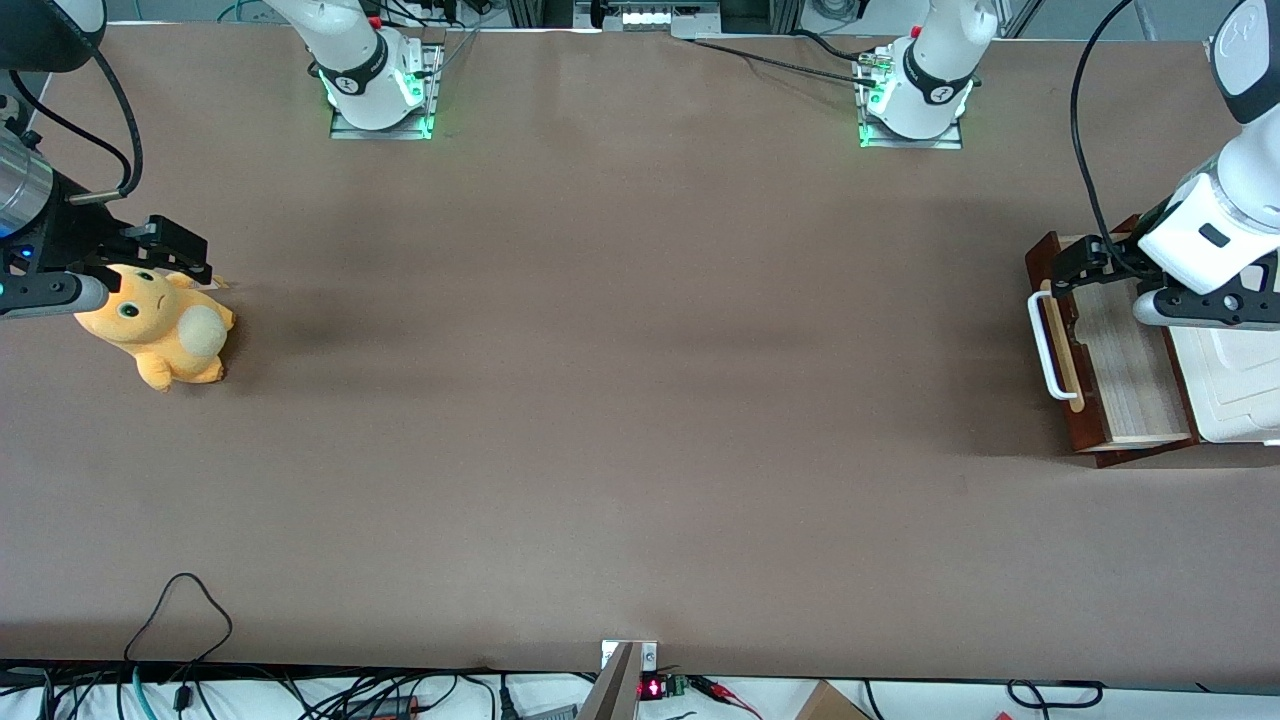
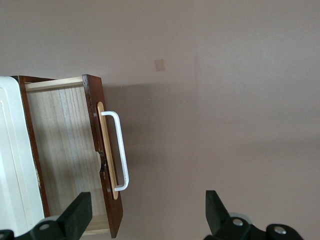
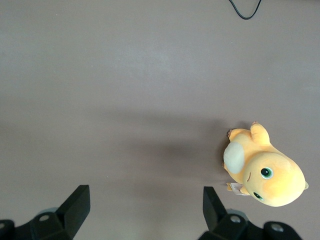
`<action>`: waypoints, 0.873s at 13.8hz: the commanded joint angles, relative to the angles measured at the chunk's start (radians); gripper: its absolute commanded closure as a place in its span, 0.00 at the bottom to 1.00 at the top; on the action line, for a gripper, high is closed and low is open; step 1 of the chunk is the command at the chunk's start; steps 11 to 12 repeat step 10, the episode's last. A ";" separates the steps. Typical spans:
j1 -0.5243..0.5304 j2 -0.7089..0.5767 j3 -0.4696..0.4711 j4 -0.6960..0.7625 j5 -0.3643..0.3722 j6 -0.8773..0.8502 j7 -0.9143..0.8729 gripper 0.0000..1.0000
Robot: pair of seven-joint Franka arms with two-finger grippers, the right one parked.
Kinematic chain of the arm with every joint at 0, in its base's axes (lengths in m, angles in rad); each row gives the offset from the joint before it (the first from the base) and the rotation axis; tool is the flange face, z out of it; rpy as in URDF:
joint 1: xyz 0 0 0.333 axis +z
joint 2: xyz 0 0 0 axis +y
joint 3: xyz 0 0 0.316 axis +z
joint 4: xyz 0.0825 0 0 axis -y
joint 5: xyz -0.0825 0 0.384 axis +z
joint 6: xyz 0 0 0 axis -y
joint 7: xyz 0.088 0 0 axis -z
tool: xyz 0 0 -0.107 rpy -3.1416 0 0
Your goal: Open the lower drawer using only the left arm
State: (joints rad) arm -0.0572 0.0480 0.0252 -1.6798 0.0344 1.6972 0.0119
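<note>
While the lower drawer is sitting pulled out at the working arm's end of the table, you can see right down into its pale wood inside, which is looking bare. Its dark red-brown front is facing toward the parked arm's end, and the white loop handle is standing off a pale wood strip on that front. Nothing is touching the handle. The white cabinet top is sitting just beside the open drawer box, covering the part of it that's farthest from the handle.

The left arm is reaching in over the drawer, with the gripper hanging above the drawer end that's farther from the front camera, near the handle's end there but not on it. In the wrist view the gripper is showing its jaws spread wide apart and holding nothing; one black finger is hovering over the drawer's edge and the other is over bare table. A black cable is looping down along the arm.

Way off toward the parked arm's end, an orange plush toy is lying on the table. Some loose cables are trailing along the table edge nearest the front camera.
</note>
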 commanded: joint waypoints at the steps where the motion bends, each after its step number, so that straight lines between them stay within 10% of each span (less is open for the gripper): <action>1: -0.009 -0.019 0.016 -0.017 -0.028 0.012 0.028 0.00; 12: -0.009 -0.016 0.016 -0.006 -0.027 0.010 0.028 0.00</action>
